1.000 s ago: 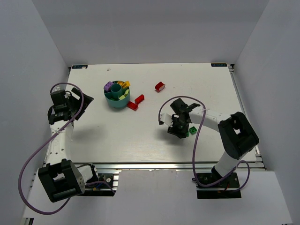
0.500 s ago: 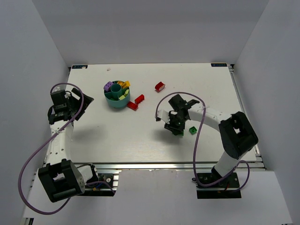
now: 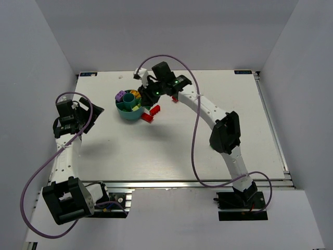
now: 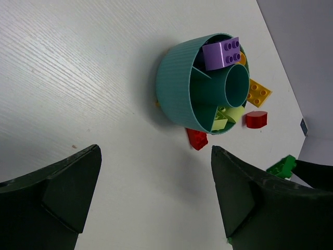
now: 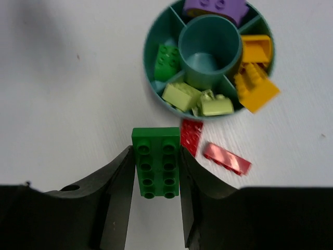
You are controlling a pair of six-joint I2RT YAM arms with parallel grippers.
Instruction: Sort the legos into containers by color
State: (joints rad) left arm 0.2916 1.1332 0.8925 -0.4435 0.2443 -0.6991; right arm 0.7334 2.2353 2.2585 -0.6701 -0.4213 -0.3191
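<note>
Right wrist view: a green brick (image 5: 156,162), two studs wide and four long, is gripped lengthwise between the fingers of the right gripper (image 5: 156,156), studs turned to the camera. Its upper end is seen just below the rim of the round teal cup (image 5: 165,34), over the white table (image 5: 62,104) and not over any compartment.

Inside the cup:
- a purple brick (image 5: 214,6) is seen in the top compartment;
- orange bricks (image 5: 256,49) are at the right, one overhanging the rim;
- pale yellow-green bricks (image 5: 182,96) are at the bottom;
- a dark green brick (image 5: 167,61) is at the left.

Two red bricks (image 5: 191,136) lie on the table just below the cup, beside the held brick.

In the left wrist view, the left gripper (image 4: 156,192) is seen with its jaws spread wide and nothing between them. It is well apart from the cup, which sits in the upper right of that frame.
</note>
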